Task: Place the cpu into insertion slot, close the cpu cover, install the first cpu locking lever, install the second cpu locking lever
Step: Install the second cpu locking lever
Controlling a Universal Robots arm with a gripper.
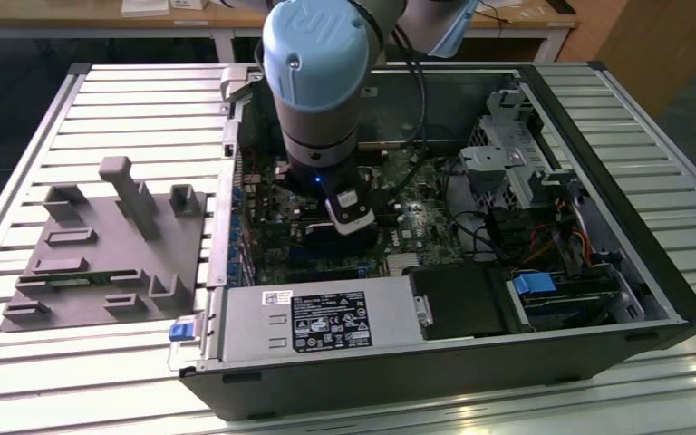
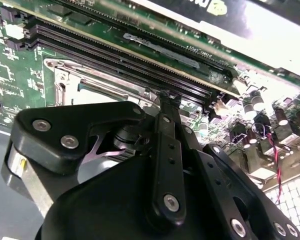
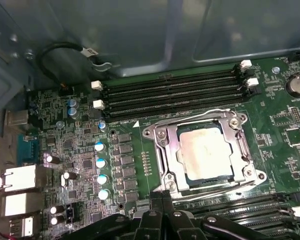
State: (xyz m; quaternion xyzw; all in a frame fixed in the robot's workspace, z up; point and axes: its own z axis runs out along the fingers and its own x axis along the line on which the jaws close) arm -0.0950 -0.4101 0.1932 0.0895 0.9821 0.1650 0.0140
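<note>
Nearest the onlooker, the slatted metal bench (image 1: 469,399) is carrying an open black computer case (image 1: 638,308) laid on its side, with a grey power supply box (image 1: 312,322) along its front edge. On the exterior view's left, a grey moulded fixture tray (image 1: 106,249) is lying on the bench slats.

Inside the case, the black claw (image 3: 162,196) is hanging over the green motherboard (image 3: 80,150), its fingers (image 3: 166,210) sitting pressed together with nothing between them, their tips just beside the near edge of the square silvery-rimmed insertion slot (image 3: 206,150). The small square cpu with a silvery-beige metal top (image 3: 206,149) is lying flat in that slot. The thin silvery windowed cpu cover (image 3: 170,150) is lying down around the chip.

Beyond the slot, long narrow black memory slots (image 3: 175,92) are running along the board. Above, the blue-capped grey robot arm (image 1: 318,82) is reaching down into the case.
</note>
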